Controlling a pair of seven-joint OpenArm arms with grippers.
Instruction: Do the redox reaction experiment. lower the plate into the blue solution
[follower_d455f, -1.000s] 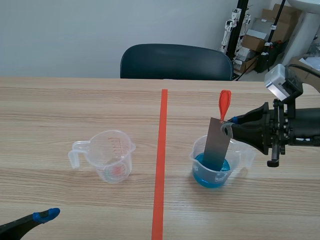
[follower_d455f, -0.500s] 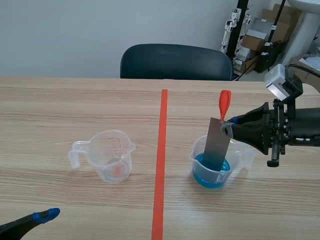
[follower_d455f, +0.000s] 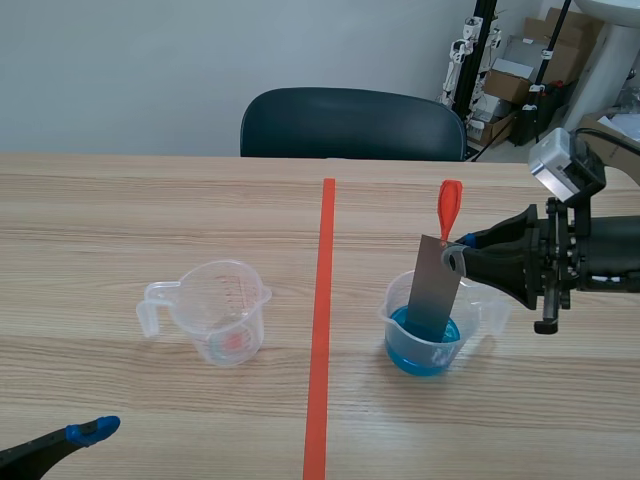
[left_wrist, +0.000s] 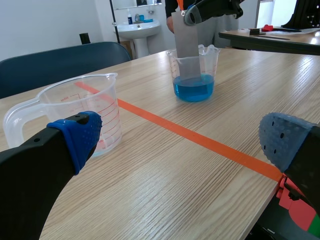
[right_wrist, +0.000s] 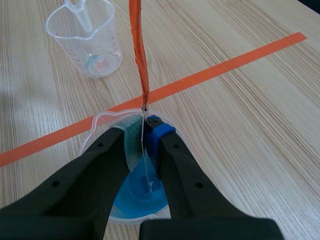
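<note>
Plate gripped over the right beaker, lower end dipped.
Scene: the plate (follower_d455f: 434, 290) is pinched at its top by the closed right end effector (follower_d455f: 455, 255), long axis near-upright, top leaning right, lower end in the blue solution (follower_d455f: 405, 352). Left wrist: the left end effector (left_wrist: 180, 137) is seen spread, empty. Right wrist: the beaker (right_wrist: 102, 122) could be tipped if its wall is pushed.

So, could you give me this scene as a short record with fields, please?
Plate: tilted, lower end in the blue solution
Right claw: shut on the plate, near its top
Beaker: right of the tape line, holds the solution
Clear cup: left of the tape line
Left claw: open, holding nothing
</note>
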